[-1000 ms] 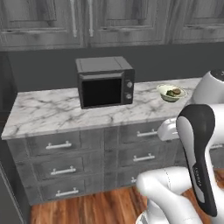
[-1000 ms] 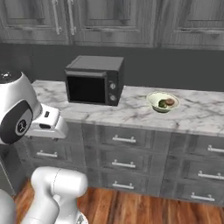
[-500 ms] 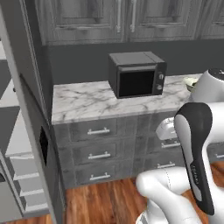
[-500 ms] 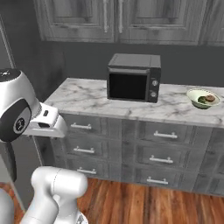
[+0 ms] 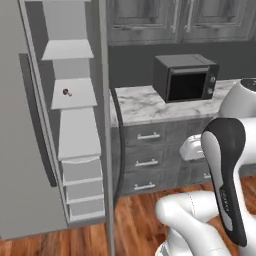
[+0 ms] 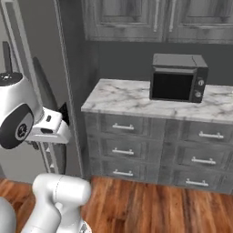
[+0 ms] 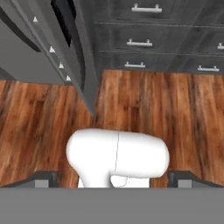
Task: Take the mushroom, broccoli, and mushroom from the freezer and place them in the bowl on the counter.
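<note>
Left base view has the freezer (image 5: 30, 150) standing open at the left, its light grey door swung toward the camera and its white shelves (image 5: 75, 95) stacked one above another inside. On one of the upper shelves sits a single small dark item (image 5: 66, 92), too small to tell whether it is a mushroom or something else. To the right of the freezer runs the surface (image 5: 145, 102), white marble with grey veins, over dark grey drawers (image 5: 147, 150) with silver bar handles. A black-fronted microwave (image 5: 186, 77) stands on that surface, toward its right part, below dark upper cabinets (image 5: 175, 20). Right base view gives the same surface (image 6: 136, 98) and microwave (image 6: 178, 77) from the other side, with the freezer's grey side (image 6: 45, 59) at the left edge and wooden floor (image 6: 150, 205) in front of the drawers. Hand view looks down at the wooden floor (image 7: 166, 113), with the lower drawers (image 7: 153, 39) across the top and the foot of the freezer (image 7: 65, 52) at upper left. The gripper (image 7: 113, 180) shows its two dark finger tips at the far left and far right of the bottom edge (so the jaws stand spread wide), and nothing lies between them.
</note>
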